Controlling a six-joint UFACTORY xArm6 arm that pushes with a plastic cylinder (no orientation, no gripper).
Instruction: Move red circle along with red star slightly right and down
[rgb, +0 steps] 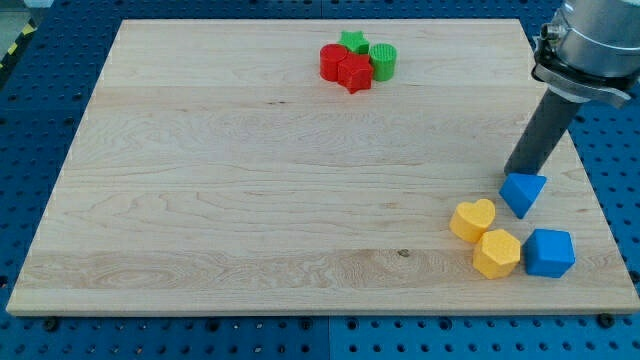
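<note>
The red circle (331, 60) and the red star (354, 73) sit touching each other near the view's top centre of the wooden board (250, 200). A green star (352, 41) and a green circle (383, 61) press against them from the top and right. My tip (514, 176) is far off at the view's right, just above and touching or nearly touching a blue triangle block (523, 192). The rod slants up to the arm at the view's top right.
A yellow heart (472, 220), a yellow hexagon (496, 253) and a blue cube (549, 252) cluster at the view's bottom right, below the blue triangle. The board's right edge runs close by them.
</note>
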